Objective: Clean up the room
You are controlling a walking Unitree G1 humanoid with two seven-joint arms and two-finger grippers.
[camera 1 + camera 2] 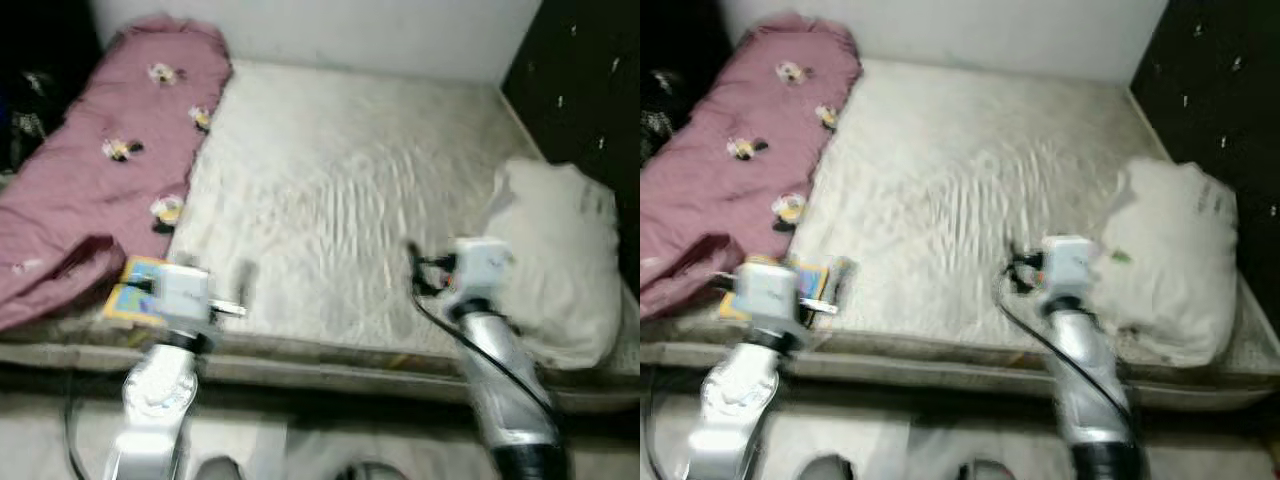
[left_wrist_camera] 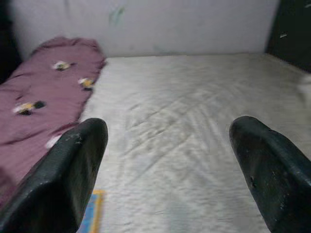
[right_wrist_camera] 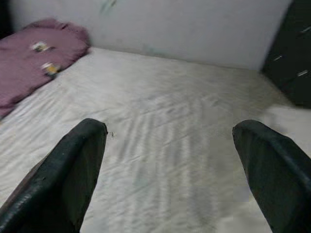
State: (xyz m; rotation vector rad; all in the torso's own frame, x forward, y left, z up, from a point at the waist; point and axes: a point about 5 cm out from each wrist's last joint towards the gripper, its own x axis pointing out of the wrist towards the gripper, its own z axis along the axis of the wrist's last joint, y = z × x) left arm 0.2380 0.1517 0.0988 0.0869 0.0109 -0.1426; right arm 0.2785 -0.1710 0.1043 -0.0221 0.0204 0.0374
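While both arms hover over the near edge of the bed (image 1: 330, 200), I have nothing in either claw: the left claw (image 2: 165, 170) stands wide, and the right claw (image 3: 170, 170) is just as wide, with bare pale mattress between the fingers in both wrist views.

What I judge needs tidying sits around that mattress. The pink blanket (image 1: 110, 170), printed with small cartoon faces, lies bunched along the bed's left side up to the wall. A white pillow (image 1: 560, 260) slumps at the bed's right edge, just beside my right arm. A small yellow and blue book (image 1: 820, 282) rests at the near-left corner of the bed, just beside the left claw and close to the blanket's lower fold; what it really is I cannot tell through the blur.

I take the book as the nearest job. To do it well I would let the head views settle first, since they are smeared. Then I would bring the left claw down over the book's free edge, keeping clear of the blanket fold so I don't pinch cloth with it. A flat thing on soft bedding will sink under pressure, so I'd approach low and from the side.
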